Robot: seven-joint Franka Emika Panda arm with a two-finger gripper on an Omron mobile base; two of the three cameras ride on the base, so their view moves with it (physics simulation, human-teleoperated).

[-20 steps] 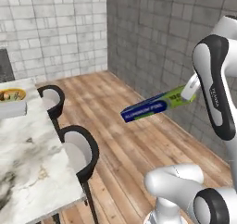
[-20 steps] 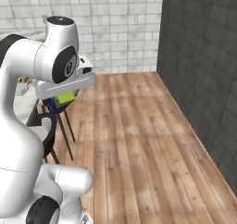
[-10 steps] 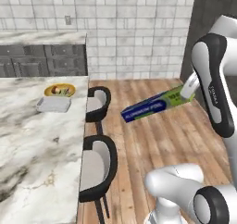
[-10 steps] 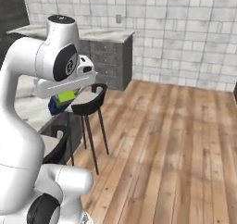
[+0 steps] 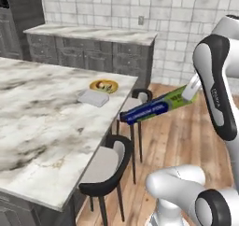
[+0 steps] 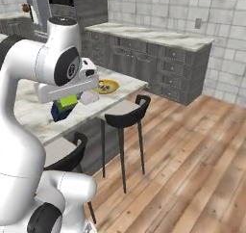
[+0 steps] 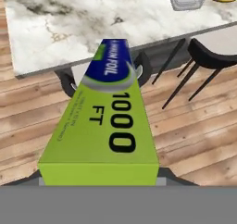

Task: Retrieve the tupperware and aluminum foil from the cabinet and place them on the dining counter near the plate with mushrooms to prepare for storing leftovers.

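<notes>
The raised arm's gripper [image 5: 190, 90] pinches the foil box [image 5: 151, 109] by its green end, blue end tilted down, beside the island [image 5: 42, 127], over the stools [image 5: 109, 169].

Light is even and soft across all three rendered views, with no single visible source and no harsh glare. The dining counter [image 5: 42, 122] shows a mild sheen on its marble top, brighter toward the far side. Shadows are faint: none shows under the stools [image 5: 109, 171] on the wooden floor [image 6: 192, 155]. The base views look slightly soft and pixelated, with fuzzy edges on the tiled wall [image 5: 163, 10]. In the hand view the aluminum foil [image 7: 109, 126] is sharp, its lettering readable, its near green end evenly lit.
</notes>
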